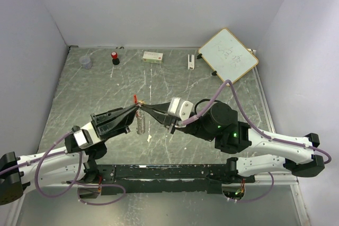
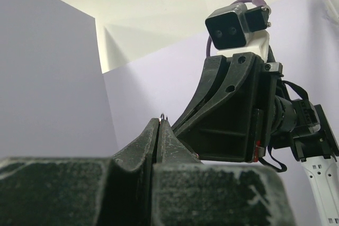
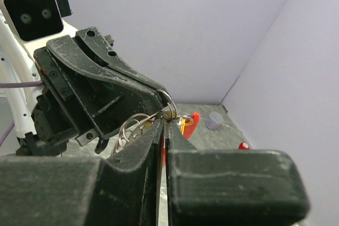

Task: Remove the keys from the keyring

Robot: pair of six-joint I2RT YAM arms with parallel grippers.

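The keyring (image 1: 141,123), a cluster of thin silvery loops, hangs above the table between my two grippers. In the right wrist view its loops (image 3: 132,128) spread to the left of my fingertips. The red key (image 3: 192,123) and the yellow key (image 3: 184,125) hang just behind them; the red key also pokes up in the top view (image 1: 136,99). My left gripper (image 1: 135,110) is shut on a ring, and a bit of wire (image 2: 163,115) shows at its tips (image 2: 160,121). My right gripper (image 1: 150,108) is shut on a ring too, tip to tip with the left (image 3: 165,121).
Along the back of the table stand a clear cup (image 1: 86,62), a red-capped black bottle (image 1: 115,57), a white box (image 1: 153,56), a small white piece (image 1: 190,61) and a whiteboard (image 1: 229,55) at the back right. Walls close in the left, back and right.
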